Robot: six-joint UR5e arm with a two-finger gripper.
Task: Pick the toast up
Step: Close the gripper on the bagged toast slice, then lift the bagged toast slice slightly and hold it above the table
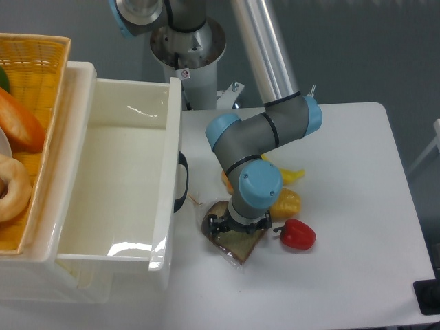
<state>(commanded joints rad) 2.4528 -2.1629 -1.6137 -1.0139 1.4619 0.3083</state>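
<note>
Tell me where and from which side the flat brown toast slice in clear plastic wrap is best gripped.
Likely from straight above, across the upper part of the flat brown toast slice in clear wrap. It lies flat on the white table, so only its thin opposite edges offer a pinch. The two-finger gripper already sits above that end. The red bell pepper lies close on the right, leaving little room for a side approach.

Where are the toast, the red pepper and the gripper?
toast [242, 245]: fixed camera, on the wrapped slice's lower part below the gripper.
red pepper [298, 234]: fixed camera, middle of its body.
gripper [237, 225]: fixed camera, between its fingertips, down at the toast.
</note>
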